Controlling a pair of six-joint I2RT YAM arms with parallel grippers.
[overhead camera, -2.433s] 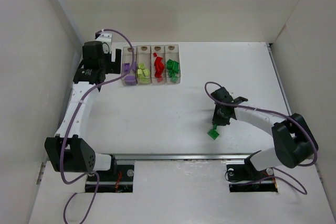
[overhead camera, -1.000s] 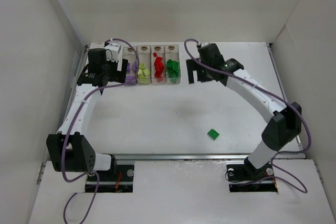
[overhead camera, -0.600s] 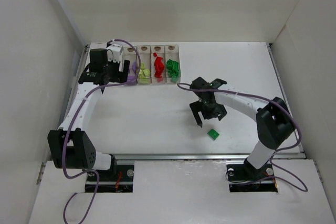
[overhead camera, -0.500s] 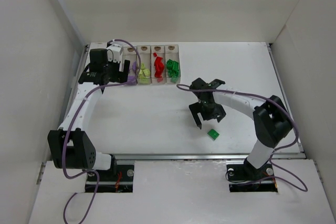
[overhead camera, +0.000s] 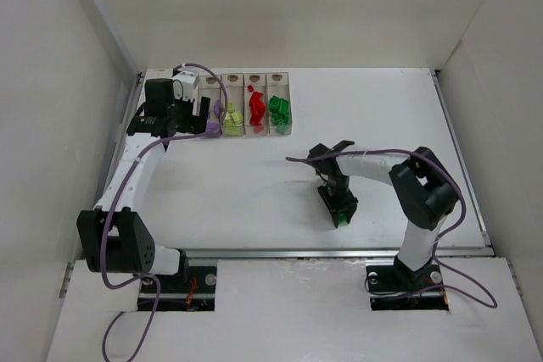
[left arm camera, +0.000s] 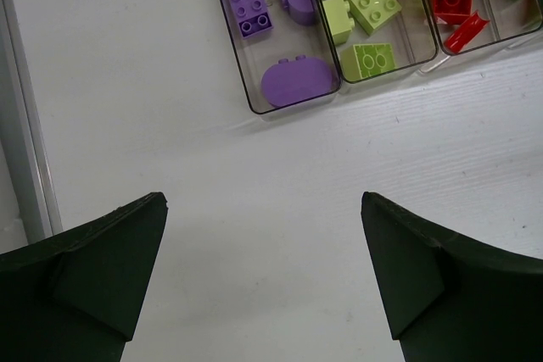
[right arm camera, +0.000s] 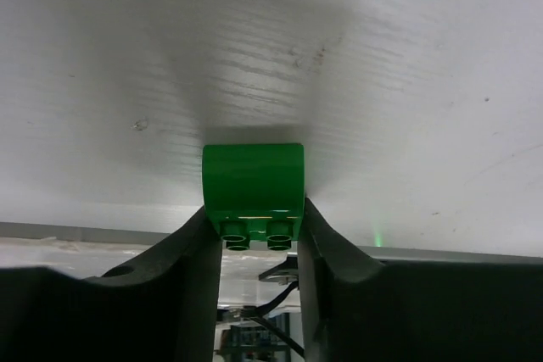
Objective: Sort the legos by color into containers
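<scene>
Right gripper (right arm camera: 259, 225) now around green lego (right arm camera: 253, 177)

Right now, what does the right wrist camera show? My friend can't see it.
A green lego sits between the two black fingers of the right gripper, which touch its sides. Under it is the white table.

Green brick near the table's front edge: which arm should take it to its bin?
Right. The right fingers pinch the green brick; the left fingers hang open and empty by the purple bin.
</scene>
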